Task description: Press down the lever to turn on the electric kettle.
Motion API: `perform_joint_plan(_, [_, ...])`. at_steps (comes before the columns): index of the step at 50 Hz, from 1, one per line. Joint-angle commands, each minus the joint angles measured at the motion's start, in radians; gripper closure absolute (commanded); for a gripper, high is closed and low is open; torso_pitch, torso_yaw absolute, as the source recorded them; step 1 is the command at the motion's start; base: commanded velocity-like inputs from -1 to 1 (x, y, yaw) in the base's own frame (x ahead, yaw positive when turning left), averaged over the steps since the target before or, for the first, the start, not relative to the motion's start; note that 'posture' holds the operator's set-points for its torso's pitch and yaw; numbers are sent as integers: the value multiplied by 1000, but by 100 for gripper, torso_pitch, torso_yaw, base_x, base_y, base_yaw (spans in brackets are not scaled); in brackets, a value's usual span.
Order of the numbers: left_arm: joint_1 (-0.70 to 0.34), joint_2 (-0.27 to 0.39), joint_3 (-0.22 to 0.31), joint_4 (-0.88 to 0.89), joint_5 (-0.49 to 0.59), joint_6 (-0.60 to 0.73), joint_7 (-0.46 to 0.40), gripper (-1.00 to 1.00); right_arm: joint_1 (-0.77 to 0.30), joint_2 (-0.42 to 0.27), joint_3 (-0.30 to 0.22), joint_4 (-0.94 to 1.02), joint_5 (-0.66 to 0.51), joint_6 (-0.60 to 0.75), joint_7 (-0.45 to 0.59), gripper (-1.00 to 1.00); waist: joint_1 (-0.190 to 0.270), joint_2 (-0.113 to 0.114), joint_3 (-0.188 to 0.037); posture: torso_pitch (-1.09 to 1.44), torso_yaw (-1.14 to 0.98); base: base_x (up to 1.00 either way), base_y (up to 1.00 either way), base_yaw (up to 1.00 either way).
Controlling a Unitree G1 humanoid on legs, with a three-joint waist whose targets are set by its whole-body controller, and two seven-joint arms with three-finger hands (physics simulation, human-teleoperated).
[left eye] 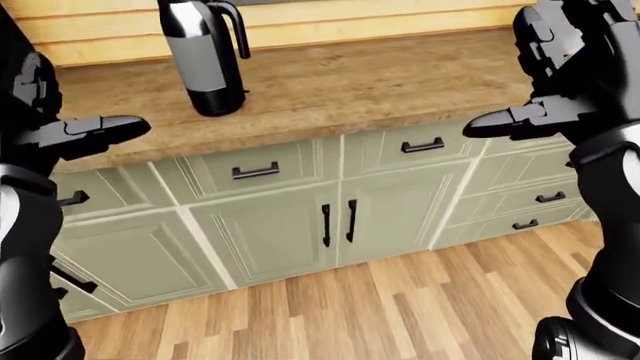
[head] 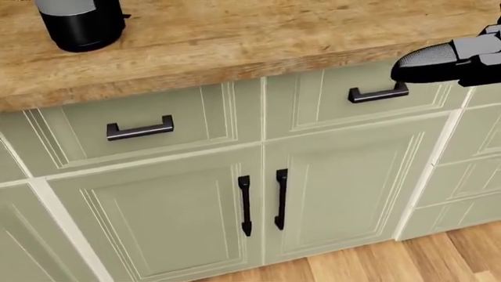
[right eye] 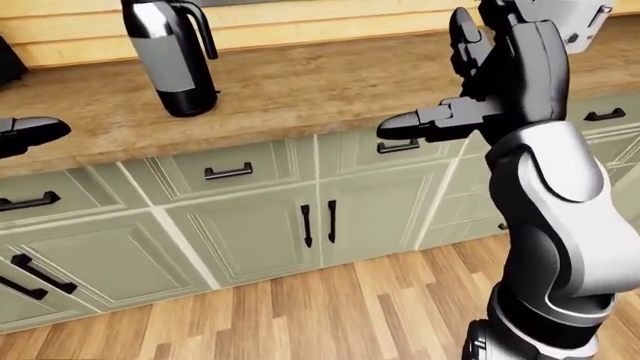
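A silver and black electric kettle (left eye: 204,58) stands upright on the wooden counter (left eye: 380,79), at the upper left of the left-eye view, its handle (left eye: 240,30) turned to the right. Only its black base (head: 81,24) and a strip of the silver body show in the head view. A small dark tab (left eye: 245,92) sits low on the base under the handle. My left hand (left eye: 80,124) is open and empty at the left edge, below and left of the kettle. My right hand (right eye: 440,101) is open and empty, raised near the counter's edge well to the right of the kettle.
Pale green cabinets (left eye: 270,232) with black handles (left eye: 255,172) run under the counter. A wood plank floor (left eye: 400,307) lies below. A light wood-panelled wall (left eye: 350,22) backs the counter. A dark object (right eye: 6,64) sits at the counter's far left.
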Motion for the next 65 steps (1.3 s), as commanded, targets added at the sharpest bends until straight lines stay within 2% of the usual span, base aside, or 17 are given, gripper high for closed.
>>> perform_joint_plan(1, [-20,19,18,-18,4,-25,3,-100,-23,-7,-3,-17,3,-23,2,-100,1,7,-16,0,0,13,11,0])
perform_joint_plan(3, [-19,19,18,-19,4,-25,3,-100,-24,-8,-4,-17,4,-23,2,-100,-2,80,-39,0,0,14,11,0])
perform_joint_plan(4, [-18,18,18,-20,4,-26,2,-100,-22,-7,-4,-17,4,-24,2,-100,7,34,-28,0,0,15,10,0])
perform_joint_plan(12, [-19,19,19,-19,3,-24,3,-100,-19,-7,-3,-17,2,-26,5,-100,14,-16,-15,0,0,15,11,0])
perform_joint_plan(16, [-17,19,20,-19,3,-25,2,-100,-22,-8,-3,-17,2,-24,5,-100,21,-103,-32,0,0,16,11,0])
perform_joint_plan(17, [-18,20,21,-20,2,-23,2,-100,-23,-8,-3,-16,2,-24,5,-100,13,-63,-26,0,0,16,12,0])
perform_joint_plan(25, [-22,22,19,-16,2,-24,3,-100,-34,-9,3,-11,1,-22,5,-100,6,-31,-17,0,0,16,11,0])
perform_joint_plan(29, [-23,24,20,-15,0,-23,5,-100,-35,-10,2,-11,1,-21,7,-100,-4,75,-39,0,0,16,13,0])
perform_joint_plan(30, [-24,24,20,-15,0,-22,5,-100,-35,-10,2,-12,1,-20,6,-100,6,36,-31,0,0,16,16,0])
perform_joint_plan(37, [-21,22,19,-13,0,-26,5,-100,-32,-6,1,-14,0,-19,2,-100,12,-8,-19,0,0,16,16,0])
perform_joint_plan(42, [-23,25,21,-18,-5,-20,8,-100,-32,-6,0,-17,3,-15,2,-100,20,-97,-24,0,0,16,17,0])
perform_joint_plan(43, [-22,25,21,-17,-5,-21,8,-100,-32,-6,0,-17,4,-15,2,-100,10,-57,-26,0,0,16,17,0])
perform_joint_plan(45, [-22,24,21,-16,-4,-22,8,-100,-29,-6,0,-21,5,-14,2,-100,11,-79,-30,0,0,16,17,0])
perform_joint_plan(51, [-20,24,22,-16,-4,-23,8,-100,-29,-5,1,-19,4,-16,3,-100,4,-28,-18,0,0,16,18,0])
perform_joint_plan(55, [-19,23,21,-16,-4,-24,9,-100,-29,-5,1,-21,5,-14,3,-100,-10,84,-65,0,0,16,18,0])
perform_joint_plan(57, [-21,24,21,-15,-5,-23,9,-100,-31,-5,0,-19,6,-14,3,-100,4,57,-18,0,0,16,18,0])
perform_joint_plan(65, [-20,27,24,-14,-8,-22,9,-100,-30,-5,2,-22,5,-13,2,-100,16,-32,-18,0,0,16,18,0])
